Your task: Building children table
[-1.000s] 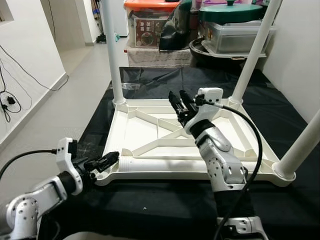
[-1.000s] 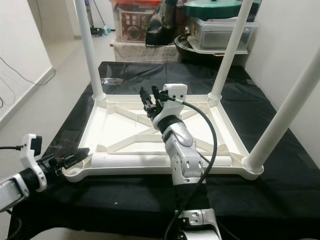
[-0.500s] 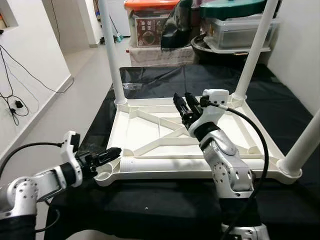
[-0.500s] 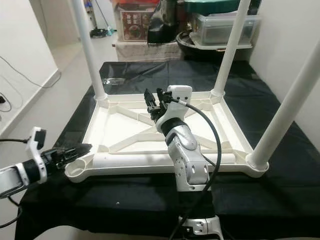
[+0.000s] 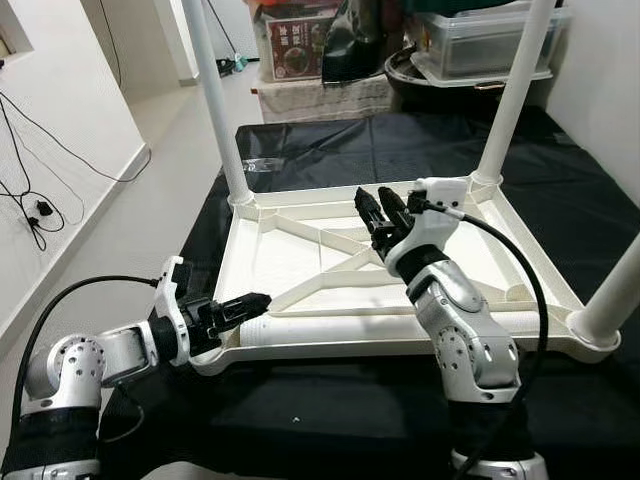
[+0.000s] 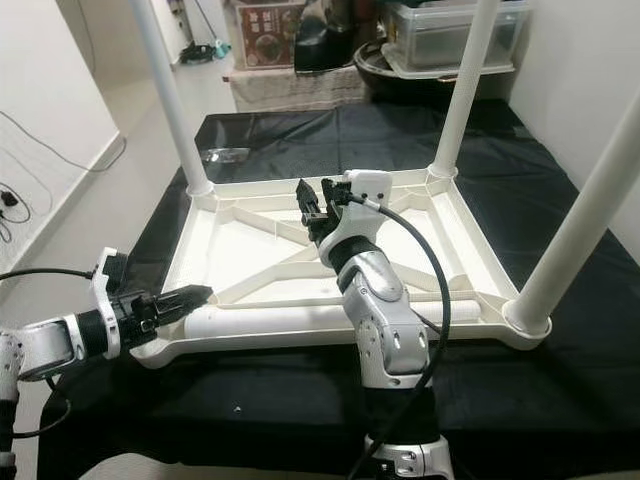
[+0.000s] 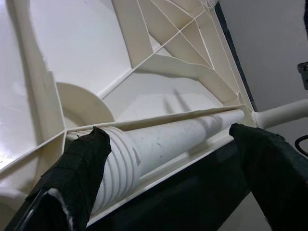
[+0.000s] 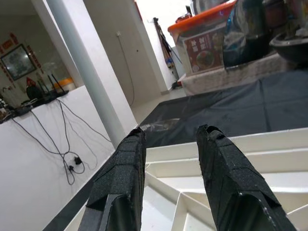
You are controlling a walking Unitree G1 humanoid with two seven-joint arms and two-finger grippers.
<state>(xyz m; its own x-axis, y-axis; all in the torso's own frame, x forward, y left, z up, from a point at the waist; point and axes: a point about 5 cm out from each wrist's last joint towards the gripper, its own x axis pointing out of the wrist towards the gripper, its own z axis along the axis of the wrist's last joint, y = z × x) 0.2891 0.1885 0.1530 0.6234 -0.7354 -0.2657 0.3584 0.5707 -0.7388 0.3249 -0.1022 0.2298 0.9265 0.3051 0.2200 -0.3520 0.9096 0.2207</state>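
A white children's table top (image 5: 290, 260) lies upside down on a black cloth. Three white legs stand up from it: far left (image 5: 215, 110), far right (image 5: 510, 100) and near right (image 5: 615, 300). A loose fourth leg (image 5: 330, 328) lies along the near rim, its threaded end (image 7: 115, 149) by the near left corner. My left gripper (image 5: 250, 303) is low at that corner, open, with its fingers (image 7: 82, 173) on either side of the threaded end. My right gripper (image 5: 377, 212) hovers open and empty over the middle ribs of the top.
Storage boxes (image 5: 480, 40) and a black bag (image 5: 355, 45) crowd the far end of the cloth. A white wall with hanging cables (image 5: 40, 190) runs along the left, with bare floor (image 5: 170, 170) between it and the cloth (image 5: 330, 420).
My left gripper has slid right from the corner socket to the loose leg's threaded end. The camera has shifted forward and down. The right gripper has stayed over the top's middle.
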